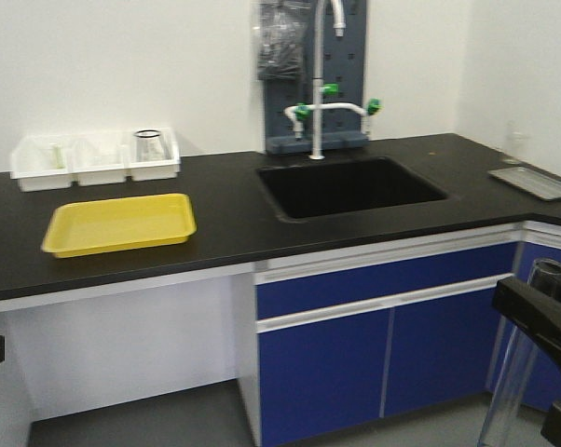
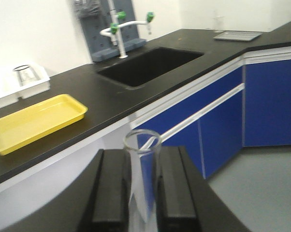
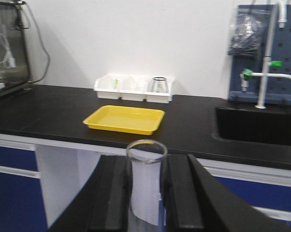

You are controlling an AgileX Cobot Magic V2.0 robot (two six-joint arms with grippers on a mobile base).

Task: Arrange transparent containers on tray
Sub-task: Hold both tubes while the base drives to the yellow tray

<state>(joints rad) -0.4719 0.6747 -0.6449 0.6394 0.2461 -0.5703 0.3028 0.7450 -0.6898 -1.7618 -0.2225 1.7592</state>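
The yellow tray (image 1: pixel 120 223) lies on the black counter, left of the sink, with nothing in it. It also shows in the left wrist view as the tray (image 2: pixel 34 121) and in the right wrist view as the tray (image 3: pixel 125 119). My left gripper (image 2: pixel 141 153) is shut on a transparent container (image 2: pixel 143 179), a clear test tube standing upright with its rim above the fingers. My right gripper (image 3: pixel 146 160) is shut on another transparent container (image 3: pixel 145 188), also upright. Both grippers are below and in front of the counter edge. In the front view the right tube (image 1: pixel 523 363) shows at the lower right.
Three white bins (image 1: pixel 94 160) stand behind the tray, and the right one holds a glass beaker (image 1: pixel 150 145). A black sink (image 1: pixel 350 186) with a faucet (image 1: pixel 318 102) is mid-counter. A metal tray (image 1: pixel 534 182) lies far right. Blue cabinets (image 1: pixel 374 345) are below.
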